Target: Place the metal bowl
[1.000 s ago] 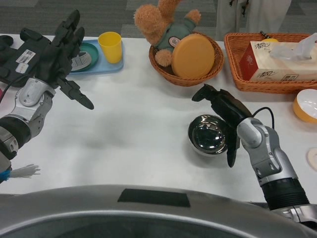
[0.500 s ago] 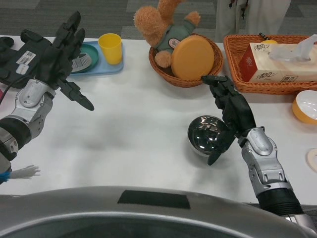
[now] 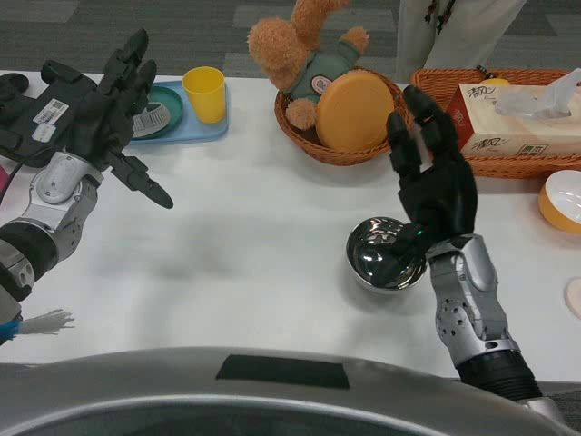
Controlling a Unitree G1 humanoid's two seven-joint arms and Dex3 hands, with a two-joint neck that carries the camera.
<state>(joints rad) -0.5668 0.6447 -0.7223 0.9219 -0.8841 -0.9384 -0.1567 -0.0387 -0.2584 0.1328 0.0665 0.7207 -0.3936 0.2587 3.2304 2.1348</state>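
Bowl [image 3: 385, 253] sits upright on my counter [image 3: 254, 236]; right hand [image 3: 434, 186] above it, fingers spread, empty; left hand [image 3: 104, 104] likewise.

The right hand [image 3: 434, 186], black and raised with fingers spread, hides the right rim of the shiny round metal bowl [image 3: 379, 252]; whether its thumb touches the bowl cannot be told. The rectangular woven wicker tray [image 3: 472, 163] and the orange-rimmed white bowl [image 3: 561, 197] are cut off by the right edge. A person in light trousers [image 3: 458, 32] shows only below the waist. The printing on the tissue box [image 3: 508, 118] is too small to read.
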